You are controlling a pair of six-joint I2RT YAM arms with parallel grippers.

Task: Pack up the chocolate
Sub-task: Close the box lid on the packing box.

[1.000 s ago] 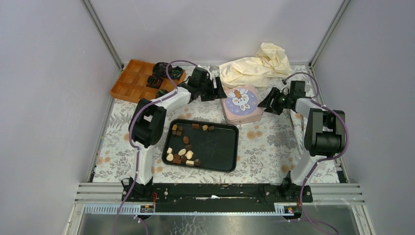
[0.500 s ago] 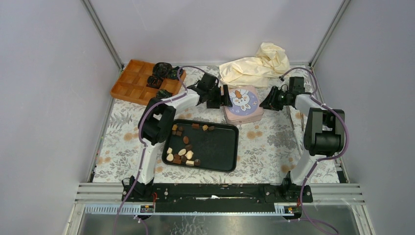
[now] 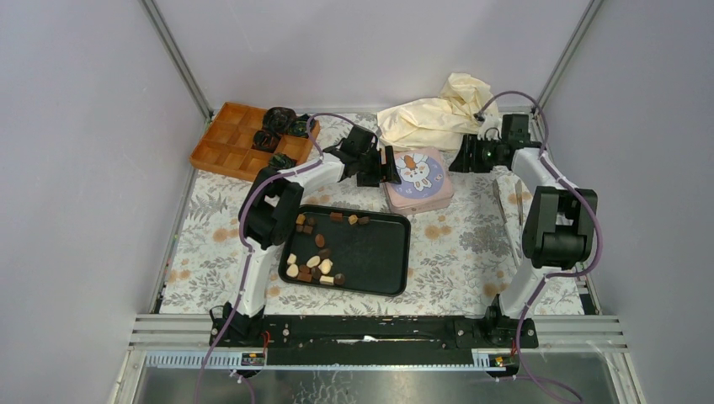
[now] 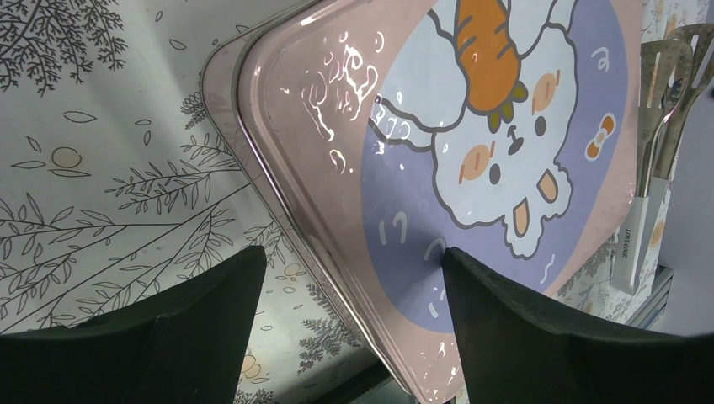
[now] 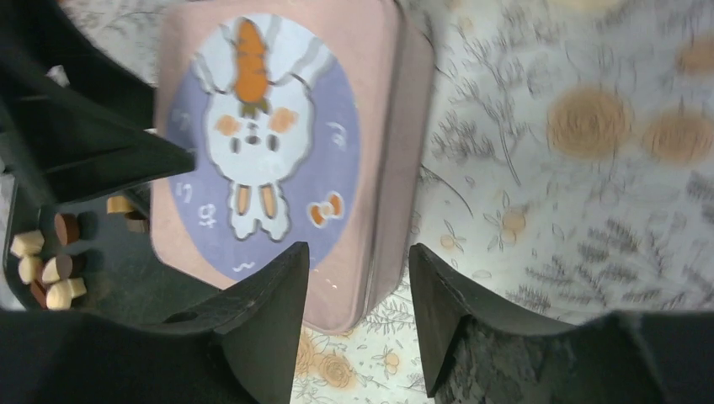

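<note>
Pink square tin (image 3: 418, 178), rabbit-and-carrot lid on, is sitting near the far edge of the floral tablecloth (image 3: 463, 252). Left gripper (image 4: 354, 269) is reaching in at the tin's left edge, jaws spread wide and grasping nothing. Right gripper (image 5: 358, 261) is hanging by the tin's right side, jaws likewise parted and empty. Chocolate pieces (image 3: 313, 257), dark, tan and cream, are lying loose on the black tray (image 3: 379, 282) toward the near edge, mostly in its left half. Orange divided box (image 3: 231, 143) is occupying the far-left corner.

Spread left pincer (image 4: 352, 257) straddling pink tin (image 4: 471, 168) edge, cream cloth (image 3: 438, 118) crowding behind
</note>
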